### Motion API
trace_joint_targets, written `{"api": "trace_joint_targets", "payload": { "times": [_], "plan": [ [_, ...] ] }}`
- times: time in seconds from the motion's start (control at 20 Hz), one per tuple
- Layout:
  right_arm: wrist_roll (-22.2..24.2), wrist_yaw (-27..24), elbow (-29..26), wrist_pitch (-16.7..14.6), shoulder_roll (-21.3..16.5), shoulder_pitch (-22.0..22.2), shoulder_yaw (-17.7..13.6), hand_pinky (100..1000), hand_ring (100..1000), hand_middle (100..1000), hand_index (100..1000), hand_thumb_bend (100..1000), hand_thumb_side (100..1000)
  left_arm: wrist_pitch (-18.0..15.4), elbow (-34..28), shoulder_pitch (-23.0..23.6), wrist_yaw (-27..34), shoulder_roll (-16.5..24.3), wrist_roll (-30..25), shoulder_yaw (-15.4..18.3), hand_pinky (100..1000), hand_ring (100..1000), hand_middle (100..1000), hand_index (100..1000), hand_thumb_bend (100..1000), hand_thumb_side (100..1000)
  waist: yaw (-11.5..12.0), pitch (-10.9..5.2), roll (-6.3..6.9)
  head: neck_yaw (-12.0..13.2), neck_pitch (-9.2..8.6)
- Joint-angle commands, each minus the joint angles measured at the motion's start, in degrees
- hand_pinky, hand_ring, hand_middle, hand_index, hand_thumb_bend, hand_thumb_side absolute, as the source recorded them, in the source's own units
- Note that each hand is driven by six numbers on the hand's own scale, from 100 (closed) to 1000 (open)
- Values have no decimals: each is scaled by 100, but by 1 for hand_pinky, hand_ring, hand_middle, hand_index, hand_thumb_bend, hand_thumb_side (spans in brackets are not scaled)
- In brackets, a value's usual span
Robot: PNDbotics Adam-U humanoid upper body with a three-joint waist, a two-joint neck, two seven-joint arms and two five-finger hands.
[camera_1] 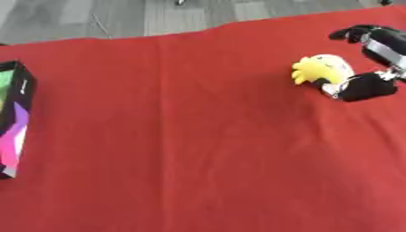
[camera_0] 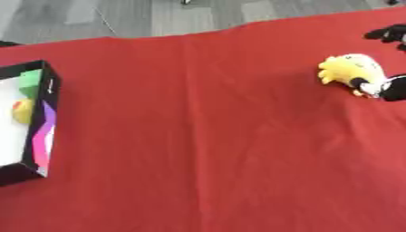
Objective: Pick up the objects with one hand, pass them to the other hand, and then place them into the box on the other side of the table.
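A yellow plush toy (camera_1: 323,68) lies on the red tablecloth at the far right. My right hand (camera_1: 384,49) comes in from the right edge and straddles it. Its fingers (camera_1: 355,32) reach past the toy's far side with a gap to it, and the thumb (camera_1: 363,89) lies against the toy's near side. The hand looks open, not closed round the toy. The black box (camera_0: 47,118), with a pink and purple wall, stands at the left edge. Inside it are a green thing (camera_0: 30,79) and a yellow thing (camera_0: 22,111). My left hand shows in no view.
The red cloth (camera_0: 206,136) covers the table between the toy and the box. Grey floor (camera_0: 119,18) lies beyond the table's far edge.
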Motion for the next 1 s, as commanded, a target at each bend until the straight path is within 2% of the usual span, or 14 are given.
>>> {"api": "trace_joint_targets", "payload": {
  "times": [0.05, 0.4, 0.65, 1.0],
  "plan": [
    [-51, 21, 10, 9, -109, 1, -158, 893, 942, 920, 941, 325, 352, 16, -133, -56, 20, 131, 22, 70, 773, 801, 621, 700, 100, 682, 21, 22, -95, -53, -128],
    [-304, 20, 190, 119, -74, 154, -316, 888, 941, 919, 940, 302, 343, 27, -228, -7, 19, 164, 41, 92, 773, 801, 622, 699, 100, 677, 144, 134, -101, -125, -283],
    [-447, 83, 329, 210, -32, 315, -420, 893, 936, 914, 937, 314, 316, -11, -466, 245, 126, 113, 208, 240, 772, 801, 618, 697, 100, 683, 292, 189, -124, -188, -334],
    [-693, 81, 538, 358, 45, 532, -619, 884, 934, 913, 937, 289, 325, 28, -728, 496, 237, 126, 375, 368, 776, 802, 620, 696, 100, 682, 416, 289, -116, -220, -366]
  ]
}}
